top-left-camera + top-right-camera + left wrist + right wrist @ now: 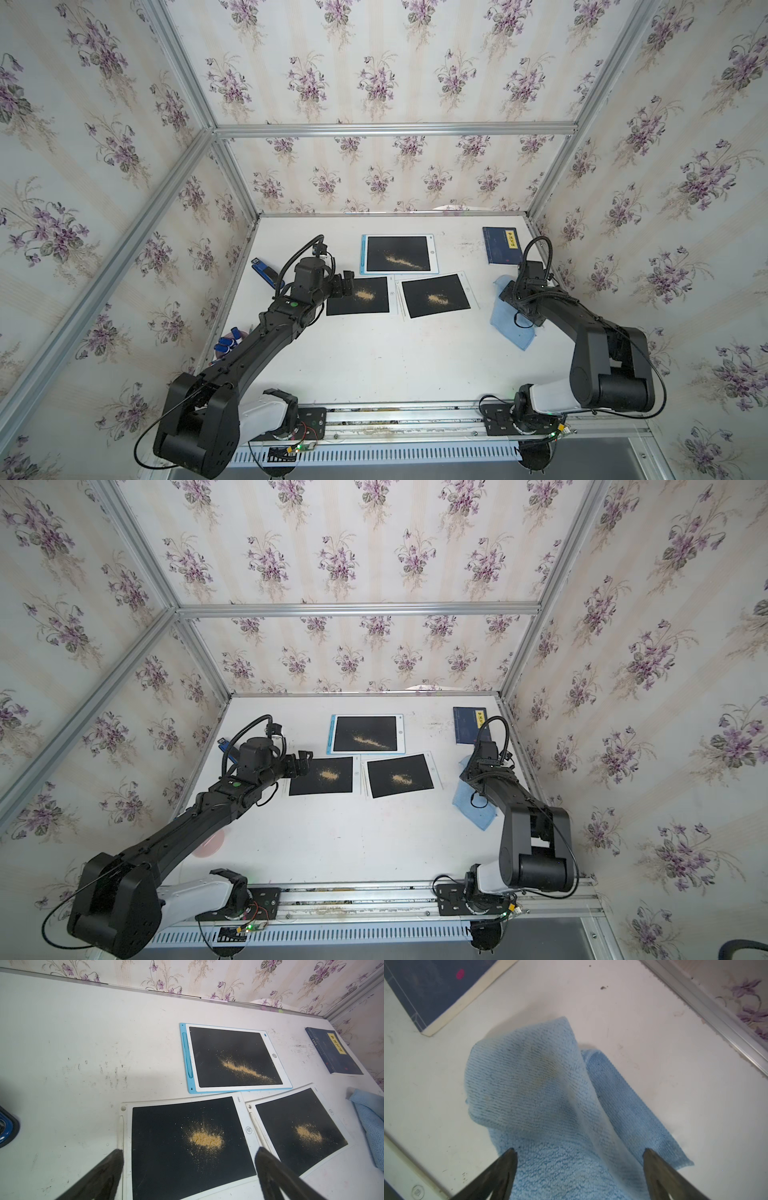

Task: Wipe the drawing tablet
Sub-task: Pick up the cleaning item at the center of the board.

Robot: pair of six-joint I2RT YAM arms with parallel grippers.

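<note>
Right end effector (pixel 579 1150) spread wide over crumpled blue cloth (pixel 529 1084), nothing gripped. Left end effector (pixel 189 1149) spread wide above drawing tablet (pixel 158 1147), mid-tabletop (pixel 62 1043), yellow powder (pixel 207 1139) on screen.

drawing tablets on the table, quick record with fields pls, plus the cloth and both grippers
tablets: one blue-framed drawing tablet behind, two white-framed drawing tablets in front
dirt: yellowish powder on every screen
cloth: light blue microfibre cloth, rumpled, not held
left gripper: fingers open, over a white-framed tablet
right gripper: fingers open, over the cloth
</note>
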